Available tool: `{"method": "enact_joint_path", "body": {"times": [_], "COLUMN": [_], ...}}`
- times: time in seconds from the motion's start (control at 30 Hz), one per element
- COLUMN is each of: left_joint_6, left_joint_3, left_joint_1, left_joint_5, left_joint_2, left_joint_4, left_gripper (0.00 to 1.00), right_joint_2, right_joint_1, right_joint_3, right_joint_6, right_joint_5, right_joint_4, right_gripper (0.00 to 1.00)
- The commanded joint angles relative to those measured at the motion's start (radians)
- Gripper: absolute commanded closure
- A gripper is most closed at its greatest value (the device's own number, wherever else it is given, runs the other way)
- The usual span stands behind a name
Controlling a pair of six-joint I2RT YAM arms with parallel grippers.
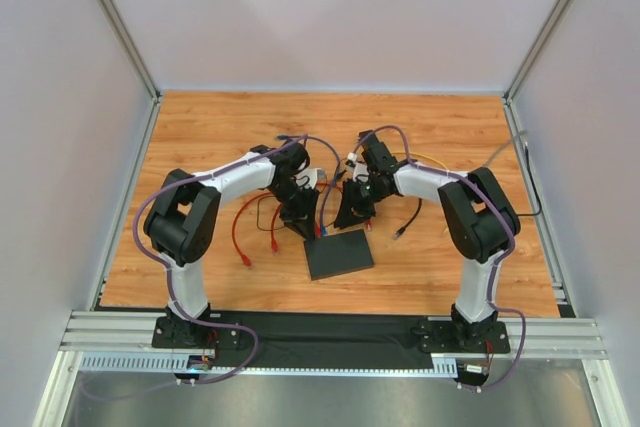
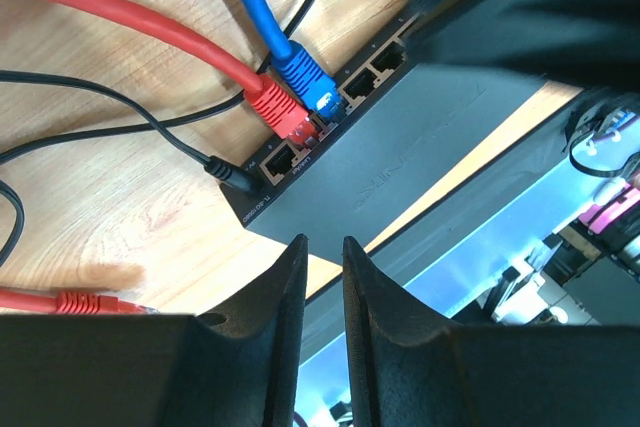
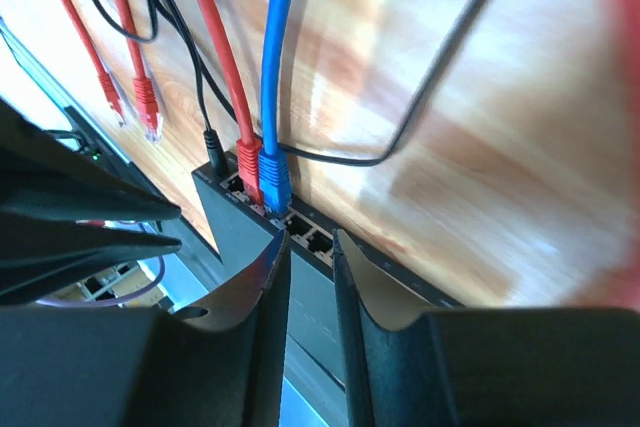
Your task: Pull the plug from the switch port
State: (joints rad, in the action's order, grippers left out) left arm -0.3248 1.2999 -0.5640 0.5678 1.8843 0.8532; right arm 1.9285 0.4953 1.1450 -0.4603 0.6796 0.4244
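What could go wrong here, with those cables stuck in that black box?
The red plug and blue plug sit in neighbouring ports, so the right hand might catch the wrong one. If a clip stays latched, pulling could drag the switch along, tugging its black cable.

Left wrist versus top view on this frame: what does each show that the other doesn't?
Left wrist only: a red plug and a blue plug seated in neighbouring ports, empty ports on both sides, and a black power plug at the end.
Top only: the left arm, the right arm, the whole outline of the switch and a yellow cable.
Both: the switch and red cables on the wood table.
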Motion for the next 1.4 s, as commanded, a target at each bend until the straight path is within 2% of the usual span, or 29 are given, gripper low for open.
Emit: {"method": "enact_joint_path", "body": {"times": [0.0, 0.1, 0.4, 0.6, 0.8, 1.0, 1.13, 1.37], "left_joint_6": [0.015, 0.013, 0.009, 0.003, -0.017, -0.026, -0.026, -0.002], "left_joint_3": [0.018, 0.015, 0.001, -0.019, -0.054, -0.065, -0.060, -0.045], "left_joint_1": [0.006, 0.007, 0.006, 0.006, 0.004, -0.025, -0.031, -0.031], "left_joint_5": [0.015, 0.023, 0.023, 0.033, 0.064, 0.026, -0.026, -0.075], "left_joint_2": [-0.024, -0.013, -0.010, 0.010, 0.030, 0.039, 0.070, 0.139], "left_joint_4": [0.015, 0.007, 0.001, -0.002, -0.036, -0.063, -0.048, 0.012], "left_gripper": [0.71, 0.71, 0.70, 0.69, 0.69, 0.71, 0.73, 0.75], "right_joint_2": [0.007, 0.036, -0.003, -0.025, 0.065, 0.124, 0.144, 0.162], "right_joint_1": [-0.027, -0.027, -0.026, -0.009, 0.003, 0.022, 0.023, 0.029], "right_joint_3": [0.073, 0.087, -0.033, -0.028, 0.039, 0.055, 0.047, 0.055], "right_joint_6": [0.084, 0.124, 0.118, 0.124, 0.080, 0.112, 0.111, 0.112], "right_joint_5": [0.046, 0.061, 0.143, 0.193, 0.213, 0.244, 0.264, 0.290], "right_joint_4": [0.102, 0.151, 0.114, 0.109, 0.045, 0.043, 0.022, 0.000], "right_gripper": [0.75, 0.74, 0.72, 0.64, 0.57, 0.58, 0.69, 0.68]}}
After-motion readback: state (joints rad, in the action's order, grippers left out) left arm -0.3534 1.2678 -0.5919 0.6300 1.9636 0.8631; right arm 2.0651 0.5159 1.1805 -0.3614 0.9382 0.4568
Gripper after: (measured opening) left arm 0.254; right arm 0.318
